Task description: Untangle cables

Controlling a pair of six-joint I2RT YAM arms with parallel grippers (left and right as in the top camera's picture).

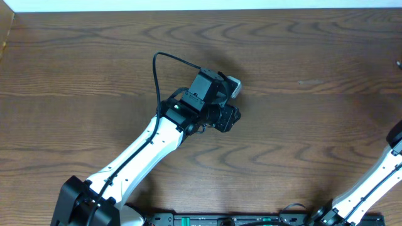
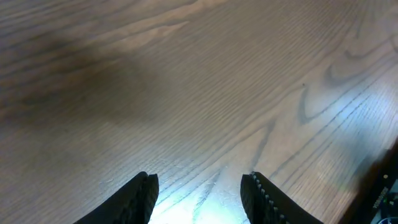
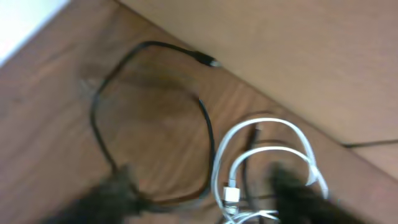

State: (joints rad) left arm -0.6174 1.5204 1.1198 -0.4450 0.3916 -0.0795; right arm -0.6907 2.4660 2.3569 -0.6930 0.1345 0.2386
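The right gripper (image 3: 205,198) stands wide, its blurred fingers straddling the cords and seemingly clamping nothing. The white cable (image 3: 264,119) coils from 12 to 2 o'clock. The black cable (image 3: 93,121) loops out toward 10 o'clock and meets the white one near the jaws. Closing here risks pinching both and tightening the tangle. The left gripper (image 2: 199,193) hangs half open over the table (image 2: 186,74), empty.

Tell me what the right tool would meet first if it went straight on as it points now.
Probably the white cable, coiled just ahead of the right tool beside the black cable; blur leaves depth unsure.
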